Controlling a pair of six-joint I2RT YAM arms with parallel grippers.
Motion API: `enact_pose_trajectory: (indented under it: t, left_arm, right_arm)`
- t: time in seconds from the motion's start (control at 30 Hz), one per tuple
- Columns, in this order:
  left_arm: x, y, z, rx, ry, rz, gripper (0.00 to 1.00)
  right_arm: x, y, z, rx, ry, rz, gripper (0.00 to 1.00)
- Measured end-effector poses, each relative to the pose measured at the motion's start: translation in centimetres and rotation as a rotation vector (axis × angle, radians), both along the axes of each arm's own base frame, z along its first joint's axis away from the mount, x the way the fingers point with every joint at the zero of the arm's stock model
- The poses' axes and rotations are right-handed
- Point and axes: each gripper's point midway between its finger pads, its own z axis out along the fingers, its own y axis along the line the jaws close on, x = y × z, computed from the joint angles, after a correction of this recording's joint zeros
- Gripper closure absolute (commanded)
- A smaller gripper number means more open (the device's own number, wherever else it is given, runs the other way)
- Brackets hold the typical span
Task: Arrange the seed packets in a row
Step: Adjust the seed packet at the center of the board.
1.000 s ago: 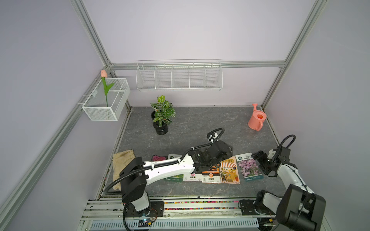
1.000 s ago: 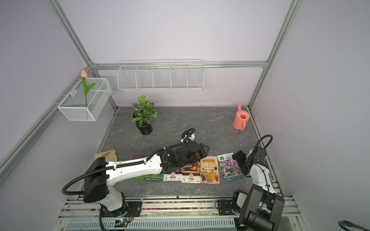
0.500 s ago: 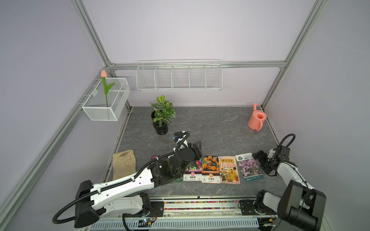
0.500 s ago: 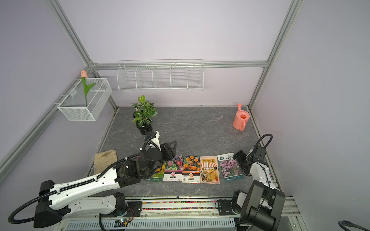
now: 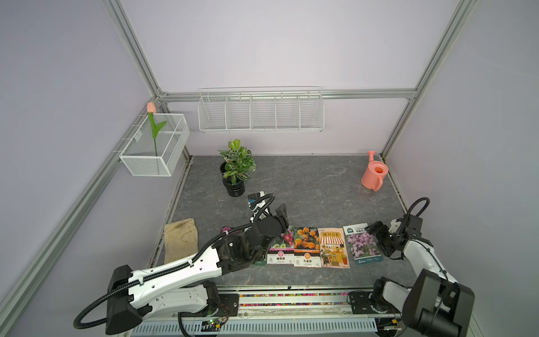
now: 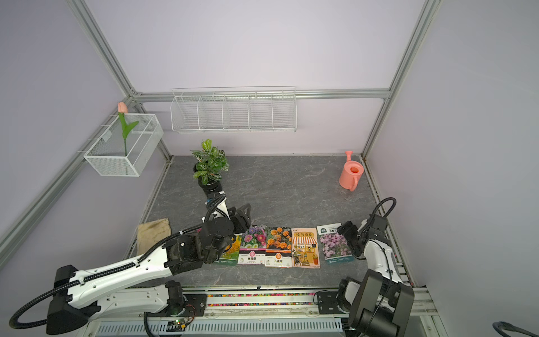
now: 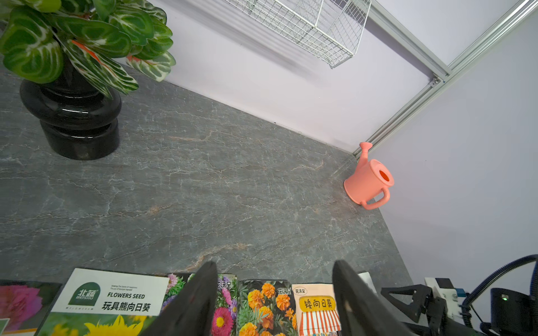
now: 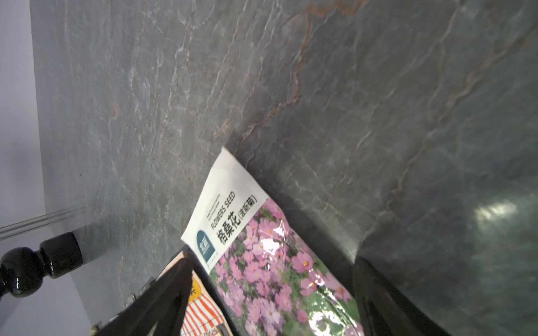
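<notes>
Six packets lie face up in one row by the front edge of the table point(image 5: 306, 186). Also in view: one plant point(image 5: 236, 166), one can point(image 5: 373, 176), one glove point(image 5: 179, 240), one tulip point(image 5: 151, 122), and two wire baskets, the long basket point(image 5: 261, 128) and the box basket point(image 5: 145, 167).

The left gripper point(image 7: 273, 266) hovers with its jaws part open and nothing between them. Under it lie the aster packet point(image 7: 225, 305) and the marigold packet point(image 7: 263, 305). To its left come the sunflower packet point(image 7: 110, 299) and then the pink packet point(image 7: 17, 302), which this arm almost wholly hides in both top views. To its right is the awning packet point(image 7: 316, 308).

The right gripper point(image 5: 376, 240) is wide open and grips nothing. The cosmos packet point(image 8: 262, 276) lies between and below its fingers; I cannot tell whether they touch it.

Ahead of the left gripper the table is bare up to the back wall. The plant stands ahead to its left, and the can is far ahead to its right, in the corner. The glove lies well to its left, at the table's left edge. The right gripper sits close to the table's right edge.

The sunflower, aster, marigold and awning packets lie edge to edge. The cosmos packet lies just beside the awning packet, slightly tilted.

- **Sunflower:** a white top band with a green logo above a yellow bloom.
- **Aster:** mixed pink and purple blooms.
- **Marigold:** orange blooms.
- **Awning:** a peach ground with a striped shopfront.
- **Cosmos:** glossy, pink flowers under a white band.
</notes>
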Motion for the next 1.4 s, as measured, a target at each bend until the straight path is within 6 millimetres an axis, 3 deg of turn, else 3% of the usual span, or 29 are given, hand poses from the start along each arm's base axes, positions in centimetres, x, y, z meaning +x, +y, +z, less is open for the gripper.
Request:
enact_pose_trajectory:
  t: [0.33, 0.53, 0.67, 0.73, 1.0, 1.4]
  left_arm:
    - [-0.1, 0.2, 0.1, -0.005, 0.002, 0.002, 0.34]
    - [-0.1, 0.3, 0.2, -0.006, 0.002, 0.002, 0.34]
    - [0.0, 0.3, 0.1, 0.001, 0.000, 0.001, 0.34]
    - [0.0, 0.2, 0.1, 0.005, 0.000, 0.001, 0.34]
    - [0.2, -0.2, -0.4, 0.036, 0.006, 0.000, 0.33]
    - [0.4, 0.1, -0.5, 0.043, 0.007, 0.012, 0.33]
  right_arm:
    - [-0.8, 1.1, -0.2, 0.039, 0.018, 0.008, 0.12]
    - [-0.8, 0.6, 0.5, -0.031, 0.010, 0.002, 0.12]
    - [0.5, -0.4, 1.4, -0.064, 0.004, -0.005, 0.12]
    - [2.2, -0.9, 1.5, -0.068, 0.003, 0.003, 0.11]
    - [6.7, -0.5, 0.0, -0.059, -0.005, 0.064, 0.12]
    - [8.8, 0.7, -0.3, -0.062, -0.054, 0.116, 0.12]
